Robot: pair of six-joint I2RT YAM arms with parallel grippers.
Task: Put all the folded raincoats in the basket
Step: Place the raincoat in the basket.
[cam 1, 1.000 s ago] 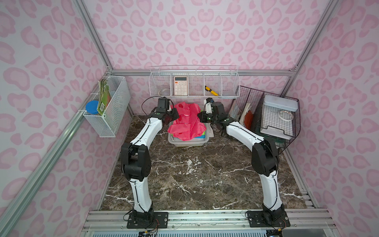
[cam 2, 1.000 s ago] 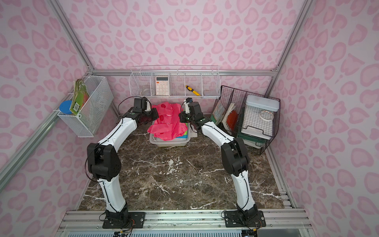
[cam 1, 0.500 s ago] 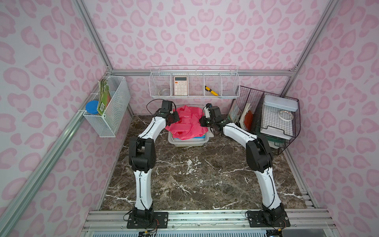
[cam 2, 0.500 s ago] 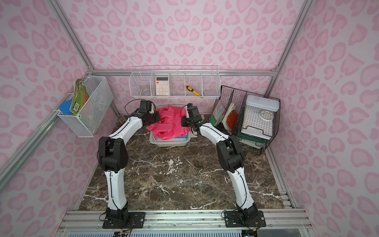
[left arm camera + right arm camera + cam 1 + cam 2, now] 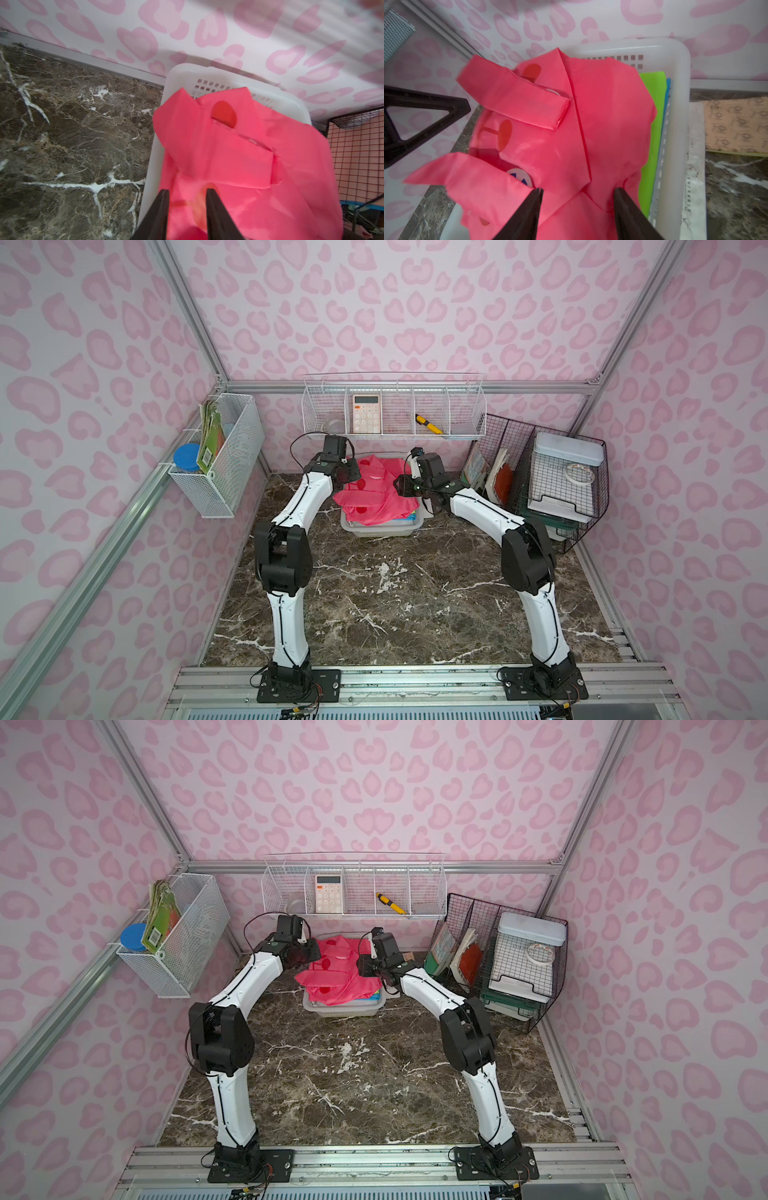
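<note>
The pink raincoat (image 5: 376, 493) lies heaped in the white basket (image 5: 382, 529) on the worktop (image 5: 395, 593), over a green sheet (image 5: 652, 124), as the left claw (image 5: 186, 190) and right claw (image 5: 578, 189) both stand spread just above it.

One raincoat (image 5: 376, 493), one plastic basket (image 5: 382, 529), two white wire baskets (image 5: 235, 456) (image 5: 432, 410), one calculator (image 5: 366, 413), two robot arms (image 5: 307, 502) (image 5: 482, 510).
</note>
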